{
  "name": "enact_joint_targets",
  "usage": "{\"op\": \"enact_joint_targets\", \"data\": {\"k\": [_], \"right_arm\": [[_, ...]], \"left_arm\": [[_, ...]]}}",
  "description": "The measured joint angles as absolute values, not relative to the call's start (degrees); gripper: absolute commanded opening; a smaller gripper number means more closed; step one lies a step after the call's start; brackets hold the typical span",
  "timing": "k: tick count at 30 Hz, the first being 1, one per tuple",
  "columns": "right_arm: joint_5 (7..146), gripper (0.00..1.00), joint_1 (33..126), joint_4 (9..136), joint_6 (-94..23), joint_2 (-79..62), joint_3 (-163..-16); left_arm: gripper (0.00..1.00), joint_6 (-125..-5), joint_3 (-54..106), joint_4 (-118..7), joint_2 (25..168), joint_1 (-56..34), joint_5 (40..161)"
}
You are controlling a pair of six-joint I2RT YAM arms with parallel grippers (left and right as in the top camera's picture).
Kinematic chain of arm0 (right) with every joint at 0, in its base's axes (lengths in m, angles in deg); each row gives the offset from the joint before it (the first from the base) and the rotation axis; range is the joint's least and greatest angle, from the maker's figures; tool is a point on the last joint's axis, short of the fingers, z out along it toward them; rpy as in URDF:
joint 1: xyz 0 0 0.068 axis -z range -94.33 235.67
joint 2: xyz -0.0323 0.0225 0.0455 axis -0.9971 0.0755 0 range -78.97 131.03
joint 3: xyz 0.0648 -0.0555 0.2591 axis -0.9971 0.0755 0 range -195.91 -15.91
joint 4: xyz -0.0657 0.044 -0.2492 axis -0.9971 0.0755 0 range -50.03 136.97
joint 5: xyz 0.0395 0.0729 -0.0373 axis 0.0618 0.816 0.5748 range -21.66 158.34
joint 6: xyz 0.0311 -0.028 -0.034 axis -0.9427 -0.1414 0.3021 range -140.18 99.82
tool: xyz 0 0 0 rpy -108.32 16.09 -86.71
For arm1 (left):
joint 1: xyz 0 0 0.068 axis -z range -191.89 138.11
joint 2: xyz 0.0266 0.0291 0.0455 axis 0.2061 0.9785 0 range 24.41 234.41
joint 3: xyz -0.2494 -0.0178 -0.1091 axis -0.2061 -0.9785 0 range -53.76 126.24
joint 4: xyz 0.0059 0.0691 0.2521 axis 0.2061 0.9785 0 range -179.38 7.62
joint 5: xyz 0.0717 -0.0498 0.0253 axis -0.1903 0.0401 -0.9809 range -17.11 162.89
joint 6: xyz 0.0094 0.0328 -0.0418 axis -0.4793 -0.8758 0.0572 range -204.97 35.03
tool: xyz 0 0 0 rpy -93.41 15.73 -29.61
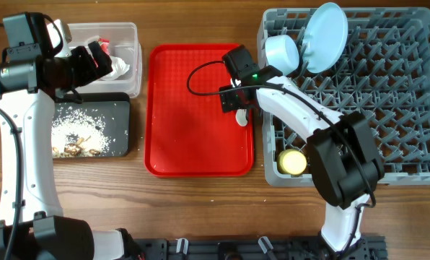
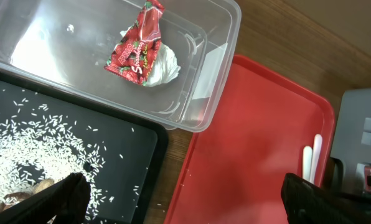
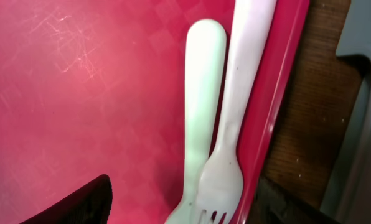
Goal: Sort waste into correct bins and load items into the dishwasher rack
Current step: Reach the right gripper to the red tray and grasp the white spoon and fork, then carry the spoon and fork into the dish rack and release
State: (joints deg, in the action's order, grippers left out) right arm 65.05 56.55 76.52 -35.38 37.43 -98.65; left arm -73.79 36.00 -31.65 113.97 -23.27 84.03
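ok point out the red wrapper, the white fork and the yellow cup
red wrapper (image 2: 137, 48), left wrist view, middle of the crinkled foil
white fork (image 3: 226, 168), right wrist view, neck above the tines
yellow cup (image 1: 293, 161), overhead view, its round top

I see a glossy, scuffed red plastic tray (image 3: 98, 93), smooth white plastic fork (image 3: 235, 124), clear plastic tub (image 2: 204, 74), wood-grain desk (image 1: 200, 209).

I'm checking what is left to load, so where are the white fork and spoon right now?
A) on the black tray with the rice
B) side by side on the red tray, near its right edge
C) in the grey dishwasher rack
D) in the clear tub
B: the fork and spoon lie side by side on the red tray, close to its right rim.
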Motion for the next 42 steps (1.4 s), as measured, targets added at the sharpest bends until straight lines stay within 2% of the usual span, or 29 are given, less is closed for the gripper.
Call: {"op": "enact_joint_targets", "data": {"k": [13,19,23,28,29,42], "right_arm": [[67.69,0.73,56.26,74.36,-34.64,41.51,-98.71],[68.33,0.52,56.13,75.14,-34.03,41.56,-98.82],[68.46,0.27,55.72,75.91,-34.05,41.56,-98.87],[69.09,0.11,55.04,76.15,-33.81,41.58,-98.87],[69.40,0.05,54.95,76.19,-33.92,41.58,-98.87],[69.84,0.04,54.89,81.46,-33.94,41.56,-100.66]], "left_arm": [[1.00,-73.79,36.00,-31.65,113.97,-23.27,84.01],[1.00,-73.79,36.00,-31.67,113.97,-23.27,84.01],[1.00,-73.79,36.00,-31.67,113.97,-23.27,84.03],[1.00,-73.79,36.00,-31.67,113.97,-23.27,84.03],[1.00,-73.79,36.00,-31.67,113.97,-23.27,84.03],[1.00,-73.79,36.00,-31.67,113.97,-23.27,84.03]]}}
